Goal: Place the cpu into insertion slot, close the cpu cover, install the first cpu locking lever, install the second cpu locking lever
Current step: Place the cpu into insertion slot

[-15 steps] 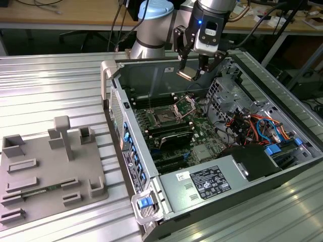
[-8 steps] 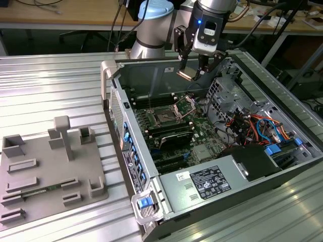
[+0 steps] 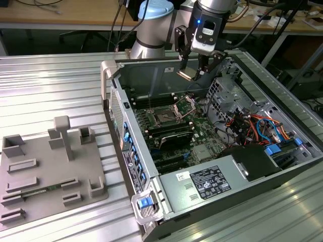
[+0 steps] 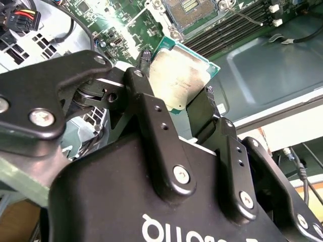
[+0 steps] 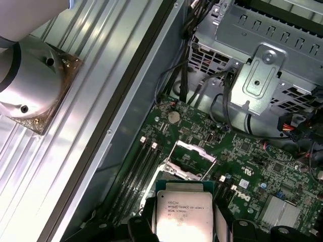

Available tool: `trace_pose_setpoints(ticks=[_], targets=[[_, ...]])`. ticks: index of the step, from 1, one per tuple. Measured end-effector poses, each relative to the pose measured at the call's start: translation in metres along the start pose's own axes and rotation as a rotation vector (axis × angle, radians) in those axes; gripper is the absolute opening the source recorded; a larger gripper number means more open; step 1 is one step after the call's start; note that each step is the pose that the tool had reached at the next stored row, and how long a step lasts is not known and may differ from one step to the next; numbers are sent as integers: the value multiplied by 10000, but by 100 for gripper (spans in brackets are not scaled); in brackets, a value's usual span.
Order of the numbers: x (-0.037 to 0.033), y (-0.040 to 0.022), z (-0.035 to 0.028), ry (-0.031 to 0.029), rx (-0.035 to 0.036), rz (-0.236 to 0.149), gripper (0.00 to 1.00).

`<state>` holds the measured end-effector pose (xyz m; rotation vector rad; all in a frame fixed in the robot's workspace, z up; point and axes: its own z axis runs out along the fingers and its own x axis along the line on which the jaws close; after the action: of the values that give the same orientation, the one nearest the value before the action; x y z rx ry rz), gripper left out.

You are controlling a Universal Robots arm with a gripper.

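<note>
My gripper [image 3: 193, 71] hangs over the far part of the open computer case, shut on the cpu [image 3: 185, 74]. In the second wrist view the cpu [image 4: 179, 75] shows its silvery top and green edge between the black fingers [image 4: 146, 96]. In the first wrist view the cpu [image 5: 182, 212] is likewise pinched from both sides. Below the gripper, toward the exterior view's left, the insertion slot [image 3: 165, 117] lies bare on the motherboard. Its gold contacts show in the second wrist view [image 4: 193, 11]. The cpu cover [image 3: 184, 105] stands tilted up at the slot's edge, a silver frame [image 5: 190, 160].
Black memory slots [image 3: 171, 135] flank the socket. A drive cage [image 3: 224, 91] and bundled cables [image 3: 252, 126] crowd the case on the exterior view's right. The case wall [image 3: 151, 75] rises behind the gripper. A grey fixture tray [image 3: 50, 171] sits on the ribbed table.
</note>
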<state>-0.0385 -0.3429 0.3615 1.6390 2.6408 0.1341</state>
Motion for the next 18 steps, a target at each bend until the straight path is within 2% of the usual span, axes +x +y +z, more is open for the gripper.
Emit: trace_pose_setpoints(ticks=[6, 14, 18], targets=[[0, 0, 2, -38, -8, 422, 55], [0, -1, 14, -118, -26, 1315, 55], [0, -1, 16, -146, -32, 1632, 55]])
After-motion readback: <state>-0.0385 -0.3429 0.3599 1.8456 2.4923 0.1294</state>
